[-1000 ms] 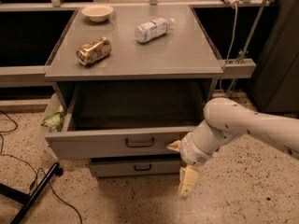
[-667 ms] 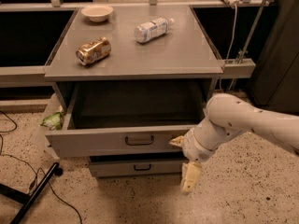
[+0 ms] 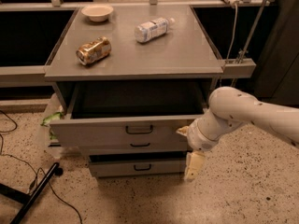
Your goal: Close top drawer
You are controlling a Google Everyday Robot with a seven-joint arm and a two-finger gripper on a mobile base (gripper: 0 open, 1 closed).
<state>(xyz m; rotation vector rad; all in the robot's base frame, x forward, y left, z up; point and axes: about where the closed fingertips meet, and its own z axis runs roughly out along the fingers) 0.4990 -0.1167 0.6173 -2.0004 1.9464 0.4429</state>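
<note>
The top drawer [image 3: 93,133] is the wide grey front under the cabinet top, with a dark wire handle [image 3: 139,129]. It stands pulled out, and its dark inside shows empty. My gripper [image 3: 189,148] is at the right end of the drawer's front panel, on the white arm coming from the right. One cream fingertip [image 3: 182,131] touches or nearly touches the panel's right end. The other finger [image 3: 194,164] hangs lower, beside the drawers beneath. The fingers stand apart and hold nothing.
Two narrower drawer fronts [image 3: 140,145] [image 3: 141,167] sit below. On the cabinet top [image 3: 187,55] lie a crushed can [image 3: 93,51], a plastic bottle [image 3: 152,29] and a bowl [image 3: 97,12]. A black stand leg [image 3: 35,195] and cables lie on the floor at left.
The top drawer has slid partly inward, uncovering the middle drawer's handle. My gripper has moved up and in with the drawer front's right end.
</note>
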